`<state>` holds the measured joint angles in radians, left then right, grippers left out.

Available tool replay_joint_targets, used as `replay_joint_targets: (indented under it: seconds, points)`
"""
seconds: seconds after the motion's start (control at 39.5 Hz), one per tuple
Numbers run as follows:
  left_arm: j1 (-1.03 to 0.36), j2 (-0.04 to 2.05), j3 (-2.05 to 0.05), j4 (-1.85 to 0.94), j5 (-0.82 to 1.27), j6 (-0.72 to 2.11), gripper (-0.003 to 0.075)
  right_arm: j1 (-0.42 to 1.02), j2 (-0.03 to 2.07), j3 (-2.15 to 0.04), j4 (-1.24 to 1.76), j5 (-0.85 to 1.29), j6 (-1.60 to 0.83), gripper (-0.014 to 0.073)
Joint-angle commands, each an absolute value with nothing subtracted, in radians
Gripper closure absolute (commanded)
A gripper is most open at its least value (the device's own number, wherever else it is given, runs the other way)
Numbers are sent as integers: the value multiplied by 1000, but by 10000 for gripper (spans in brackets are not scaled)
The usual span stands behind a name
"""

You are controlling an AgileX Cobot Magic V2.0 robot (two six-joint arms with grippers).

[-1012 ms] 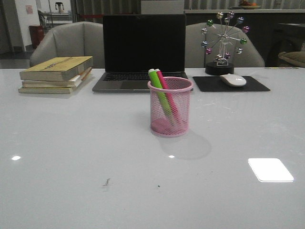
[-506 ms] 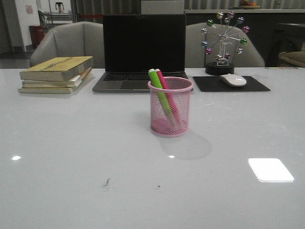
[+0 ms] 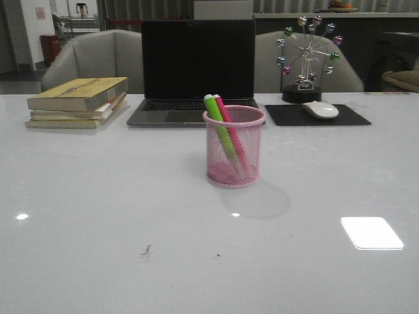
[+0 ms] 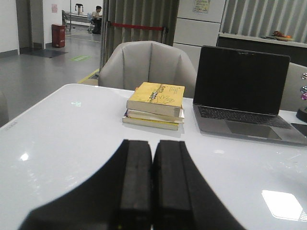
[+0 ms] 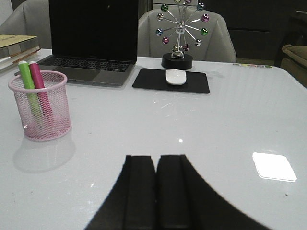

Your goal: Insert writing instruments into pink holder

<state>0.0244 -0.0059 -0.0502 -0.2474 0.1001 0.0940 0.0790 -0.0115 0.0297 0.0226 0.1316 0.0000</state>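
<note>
Well beyond right claw (image 5: pixel 156 191): pink holder (image 5: pixel 40 105)

Green marker (image 5: pixel 28 84) and pink marker (image 5: pixel 40 88) lean inside the pink holder (image 5: pixel 41 106) — right claw (image 5: pixel 156 191) closed, empty.

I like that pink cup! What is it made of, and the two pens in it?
The pink holder looks like painted wire mesh, probably metal: you can see through its tiny holes, and rim and base look solid. The green marker and pink marker look like smooth plastic with bright, even colour, though that is a guess.
</note>
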Motion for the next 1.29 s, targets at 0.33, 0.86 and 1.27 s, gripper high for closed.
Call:
replay_joint_targets:
  seconds: [0.33,0.86,1.27]
  points:
    - [27,-27,8,-80,15,-126,629,80,-24,31,22,45,-10,573]
    - [27,-27,8,-84,5,-64,629,80,-24,31,22,46,-10,573]
    - [27,-27,8,-84,0,-64,629,80,-24,31,22,46,-10,573]
